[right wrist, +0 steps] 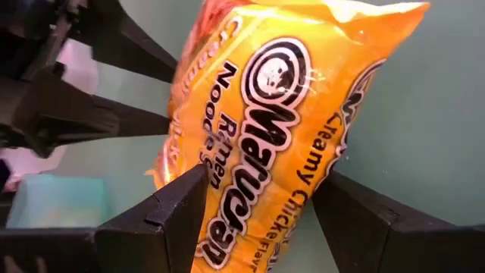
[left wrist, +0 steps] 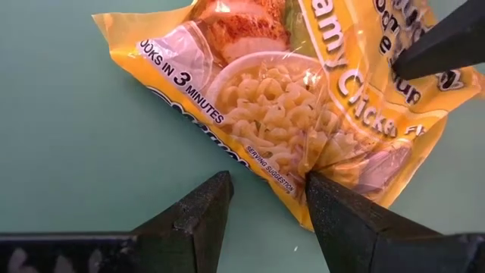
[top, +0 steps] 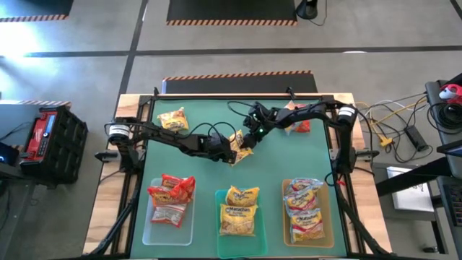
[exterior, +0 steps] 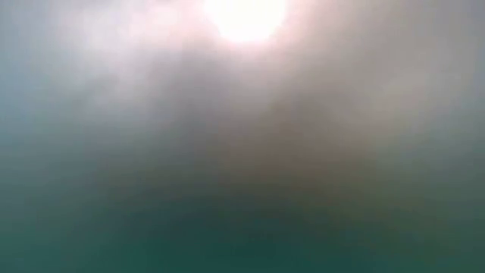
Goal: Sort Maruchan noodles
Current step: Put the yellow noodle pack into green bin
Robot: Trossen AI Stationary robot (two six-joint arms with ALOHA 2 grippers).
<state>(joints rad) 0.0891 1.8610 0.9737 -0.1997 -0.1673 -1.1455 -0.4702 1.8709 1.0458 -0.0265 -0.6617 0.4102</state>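
Observation:
A yellow Creamy Chicken Maruchan packet [top: 242, 143] sits mid-table between my two grippers. My right gripper [top: 250, 136] is part open around it [right wrist: 261, 220]. My left gripper [top: 229, 153] is open at the packet's other end [left wrist: 265, 205]. Another yellow packet [top: 173, 119] lies flat on the mat at the far left. A red packet [top: 300, 127] lies at the far right, beside the right arm. The low view shows only blur. My left gripper is open; the tip of one finger [left wrist: 333, 205] meets the packet's edge near a corner [left wrist: 322, 168], where creases fan out in the plastic. The other finger [left wrist: 201, 216] stands apart from the packet. My right gripper is part open, with the yellow packet between its two fingers [right wrist: 178, 208], which lie across the packet's width at its printed middle [right wrist: 258, 174]. The plastic bulges between them. Whether the packet is clear of the mat, I cannot tell.
Along the near edge stand three trays: a clear one [top: 148, 230] with red packets, a teal one [top: 219, 242] with yellow packets, an amber one [top: 286, 217] with yellow-orange packets. The green mat [top: 195, 173] lies bare between the arms and the trays. Cables lie off the table's right.

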